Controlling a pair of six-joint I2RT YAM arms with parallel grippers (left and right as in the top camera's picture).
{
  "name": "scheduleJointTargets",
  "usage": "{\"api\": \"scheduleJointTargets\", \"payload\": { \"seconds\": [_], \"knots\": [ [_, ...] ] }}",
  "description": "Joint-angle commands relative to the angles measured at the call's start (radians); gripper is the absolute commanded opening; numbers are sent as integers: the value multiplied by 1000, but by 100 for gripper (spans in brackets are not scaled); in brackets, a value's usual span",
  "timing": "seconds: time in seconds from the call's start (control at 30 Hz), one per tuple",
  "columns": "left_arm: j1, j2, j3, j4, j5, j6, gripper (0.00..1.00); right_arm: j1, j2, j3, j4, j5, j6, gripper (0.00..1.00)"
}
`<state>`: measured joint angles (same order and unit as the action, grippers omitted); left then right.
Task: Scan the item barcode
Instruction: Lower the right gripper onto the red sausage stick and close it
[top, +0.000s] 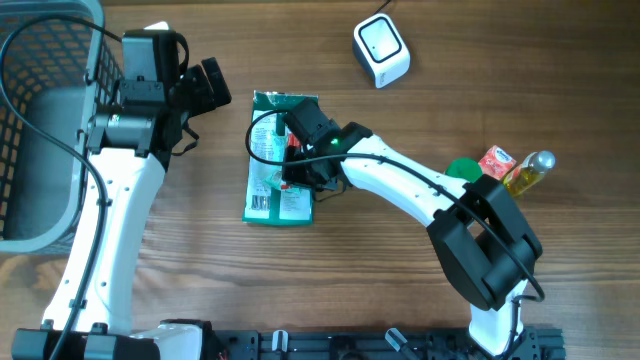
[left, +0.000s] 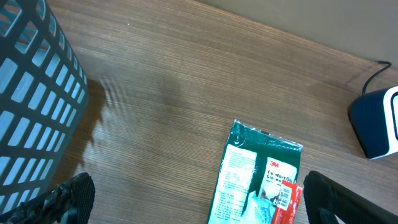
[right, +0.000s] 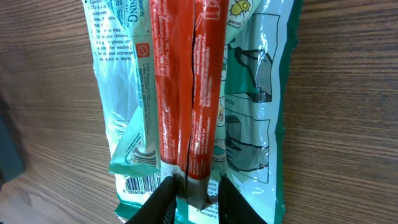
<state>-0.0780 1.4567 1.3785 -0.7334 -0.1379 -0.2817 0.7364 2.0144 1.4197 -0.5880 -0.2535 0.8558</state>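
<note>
A long red packet (right: 186, 81) lies lengthwise on a flat green glove package (right: 261, 93) on the wooden table. My right gripper (right: 193, 196) is closing on the red packet's near end seal, one finger on each side. A barcode (right: 140, 183) shows on the green package just left of the fingers. From overhead, the right gripper (top: 300, 150) sits over the green package (top: 275, 195). My left gripper (top: 205, 85) hovers open to the upper left, holding nothing. In the left wrist view its fingers (left: 71, 199) stand wide, with the green package (left: 249, 180) and the red packet (left: 287, 199) between them below.
A white and dark barcode scanner (top: 381, 50) stands at the back, also at the right edge of the left wrist view as the scanner (left: 379, 124). A grey mesh basket (top: 40, 120) fills the left side. A green cap (top: 462, 170), a small red pack (top: 496, 162) and a bottle (top: 530, 170) lie at the right.
</note>
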Motion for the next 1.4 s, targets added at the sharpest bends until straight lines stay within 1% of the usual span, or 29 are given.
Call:
{"api": "scheduleJointTargets", "payload": {
  "seconds": [0.0, 0.33, 0.4, 0.53, 0.83, 0.93, 1.07, 1.2, 1.37],
  "knots": [
    [3, -3, 12, 3, -10, 16, 100, 5, 24, -8, -4, 38, 7, 22],
    [3, -3, 12, 3, -10, 16, 100, 7, 24, -8, -5, 51, 4, 21],
    [3, -3, 12, 3, -10, 16, 100, 7, 24, -8, -5, 51, 0, 18],
    [3, -3, 12, 3, -10, 16, 100, 7, 24, -8, -5, 51, -27, 5],
    [3, -3, 12, 3, -10, 16, 100, 6, 24, -8, -10, 51, -49, 4],
    [3, -3, 12, 3, -10, 16, 100, 3, 19, -7, -16, 50, -119, 4],
    [3, -3, 12, 3, -10, 16, 100, -16, -20, -3, -57, 48, -138, 4],
    [3, -3, 12, 3, -10, 16, 100, -31, -84, -3, -82, -33, -253, 4],
    [3, -3, 12, 3, -10, 16, 100, -32, -136, -3, -151, -45, -374, 4]
  ]
}}
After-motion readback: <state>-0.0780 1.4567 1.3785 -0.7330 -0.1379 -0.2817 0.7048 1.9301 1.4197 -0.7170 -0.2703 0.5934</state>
